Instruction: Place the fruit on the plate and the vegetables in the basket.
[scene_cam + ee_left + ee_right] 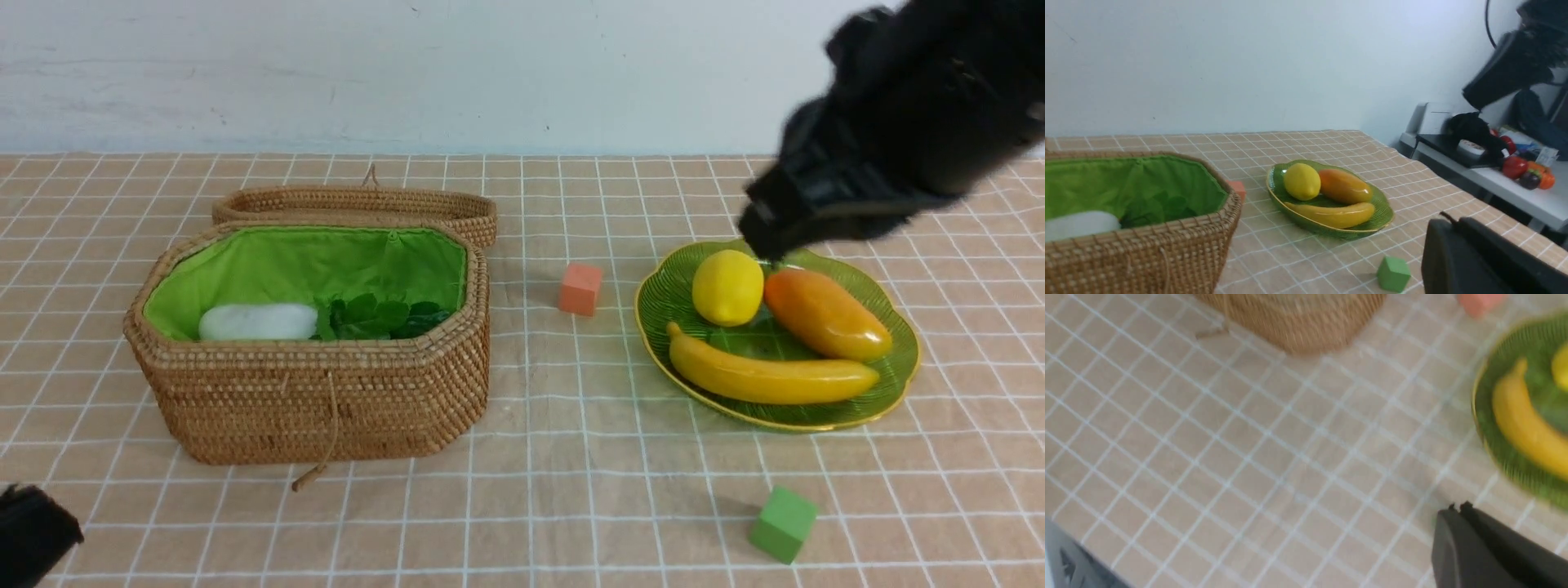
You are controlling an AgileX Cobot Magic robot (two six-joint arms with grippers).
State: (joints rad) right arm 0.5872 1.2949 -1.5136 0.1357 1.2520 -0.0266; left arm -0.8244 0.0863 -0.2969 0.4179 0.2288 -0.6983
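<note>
The lemon (727, 287), mango (826, 314) and banana (771, 377) lie on the green plate (898, 384) at the right. The open wicker basket (326, 400) at the left holds the white radish (257, 322) and green leaves (371, 316); other vegetables are hidden inside. My right gripper (763, 245) hangs blurred above the plate's far rim; in its wrist view (1457, 508) the jaws are together and hold nothing. My left gripper (1447, 220) is shut and empty, raised well above the table at the near left.
An orange cube (580, 288) sits between basket and plate. A green cube (782, 523) sits near the front, below the plate. The basket lid (359, 204) lies open behind the basket. A side table with toy produce (1527, 173) stands off to the right.
</note>
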